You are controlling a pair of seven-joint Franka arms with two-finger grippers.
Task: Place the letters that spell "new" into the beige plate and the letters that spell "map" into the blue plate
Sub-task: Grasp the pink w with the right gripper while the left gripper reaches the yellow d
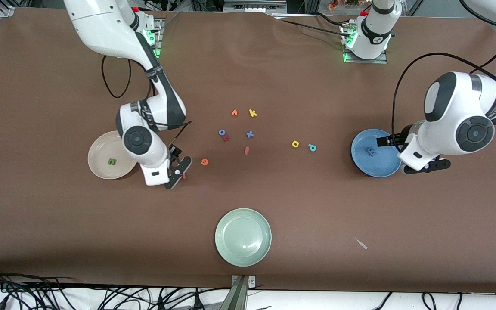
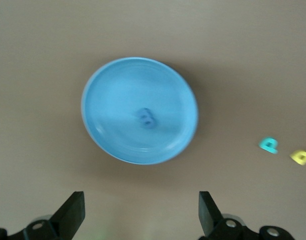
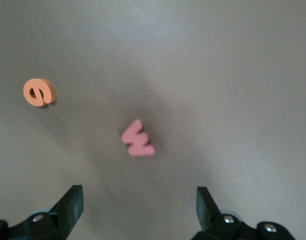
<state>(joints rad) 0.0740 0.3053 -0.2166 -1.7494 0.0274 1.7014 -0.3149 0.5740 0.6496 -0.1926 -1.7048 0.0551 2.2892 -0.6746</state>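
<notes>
**Plates: one letter in each of two**

Green n [image 1: 111, 162] is seen in beige plate [image 1: 101, 170]; periwinkle m [image 1: 371, 151] in blue plate [image 1: 370, 165]. Pale green plate [image 1: 243, 237] holds nothing. Orange e [image 1: 204, 162], salmon w [image 3: 137, 139], yellow a [image 1: 295, 144], teal p [image 1: 312, 147] are left on the worktop [image 1: 58, 224]. Right tool [image 3: 138, 210] is held released over w; left tool [image 2: 140, 212] released beside the blue plate.

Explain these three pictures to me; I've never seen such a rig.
Two white robot arms work at a brown table. One picture looks down from across it; two come from wrist cameras. The right pincer, open and empty, hangs over the w, with the e beside it. The n lies in the beige plate. The left pincer, open and empty, is by the blue plate, which holds the m. The a, the p, spare letters and a green plate lie on the table.
</notes>
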